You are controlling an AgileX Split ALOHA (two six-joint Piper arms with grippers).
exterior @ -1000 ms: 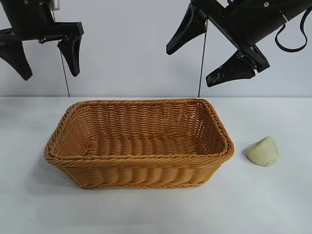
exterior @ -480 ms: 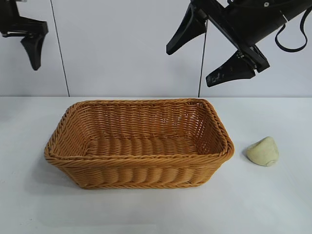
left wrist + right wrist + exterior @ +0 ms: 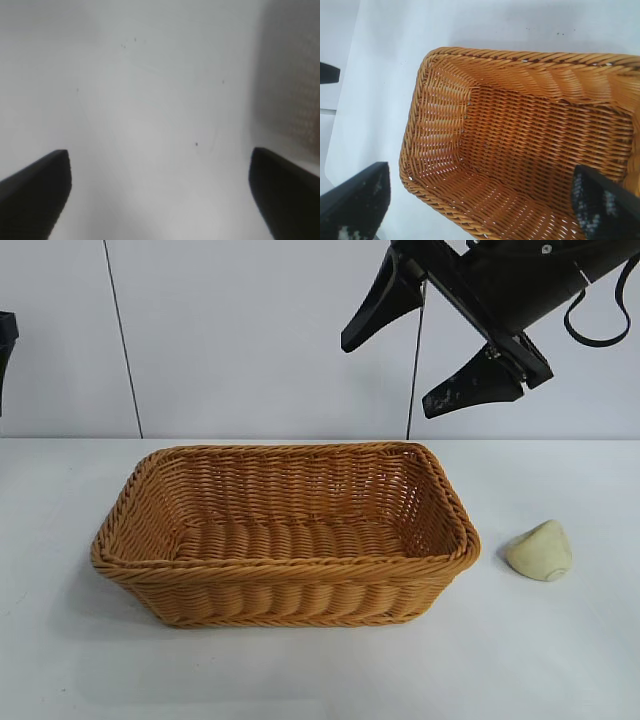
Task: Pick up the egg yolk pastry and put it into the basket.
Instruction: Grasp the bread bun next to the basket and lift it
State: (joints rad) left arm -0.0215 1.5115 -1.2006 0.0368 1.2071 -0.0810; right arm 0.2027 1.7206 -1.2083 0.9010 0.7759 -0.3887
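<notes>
on the white table [image 3: 560,660], mid-scene, sits the large rectangular orange-brown woven wicker basket [image 3: 285,592], thick braided rim, sloping sides, nothing visible inside it from the exterior view or the right wrist view.

small pale cream-yellow egg yolk pastry [image 3: 540,550], rounded lump with one flat end, lies on the table just off the basket's right end, apart from the rim, not touching. it is outside the basket.

right gripper [image 3: 430,345] hangs high over the basket's right rear corner, tilted downward toward the basket, black fingers spread wide, nothing between them. its wrist view looks down into the basket interior [image 3: 530,145], with both fingertips [image 3: 355,205] framing the weave.

left gripper [image 3: 160,195] is nearly out of the exterior view; only a dark sliver shows at the far left edge, high up. its wrist view shows two black fingertips [image 3: 35,192] well apart over bare white tabletop, a blurred patch of wicker at one side. fingers spread, empty.

pale wall panels [image 3: 250,330] behind, with dark vertical seams.
</notes>
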